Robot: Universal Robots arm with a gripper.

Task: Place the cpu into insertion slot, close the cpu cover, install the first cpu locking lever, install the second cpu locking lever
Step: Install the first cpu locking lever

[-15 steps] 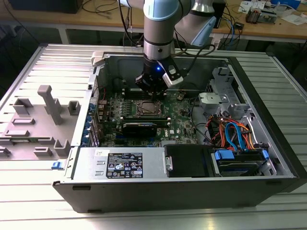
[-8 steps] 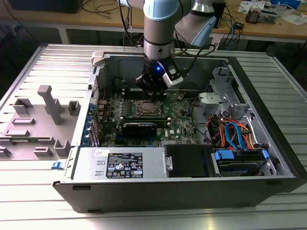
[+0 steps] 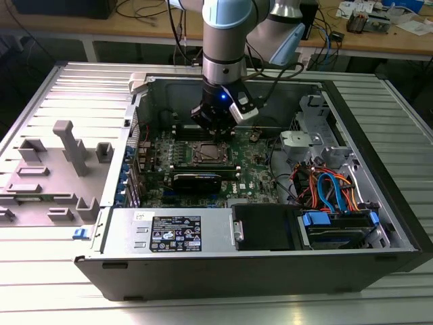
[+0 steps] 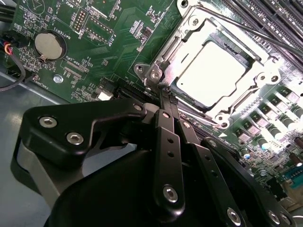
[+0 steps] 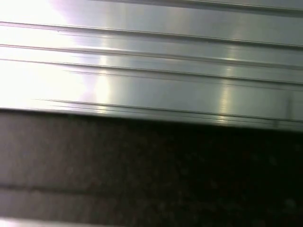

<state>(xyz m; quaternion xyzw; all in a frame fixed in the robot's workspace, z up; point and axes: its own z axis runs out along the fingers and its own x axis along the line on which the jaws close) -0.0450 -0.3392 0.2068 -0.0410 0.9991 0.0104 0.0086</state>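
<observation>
CPU [image 4: 215, 71] sits seated in the insertion slot [image 4: 246, 59], its bright metal top showing through the window of the cpu cover [image 4: 187, 45], which lies flat down over it; in the exterior view the socket sits near the middle of the green motherboard [image 3: 260, 177], toward the rear wall of the computer case [image 3: 203, 271]. Gripper [image 4: 165, 94] is pinched together with nothing visibly between its fingertips, which reach the socket's corner nearest the round coin battery [image 4: 49, 45]. So the chip lies just beyond the fingertips, to their right in the second wrist view. A thin locking lever [image 4: 246, 29] runs from the far edge of the cover, beside the long memory slots [image 4: 279, 23], its long axis slanting away from that edge, out over the slots. I cannot tell whether the levers are latched. In the exterior view the arm stands upright over the socket
</observation>
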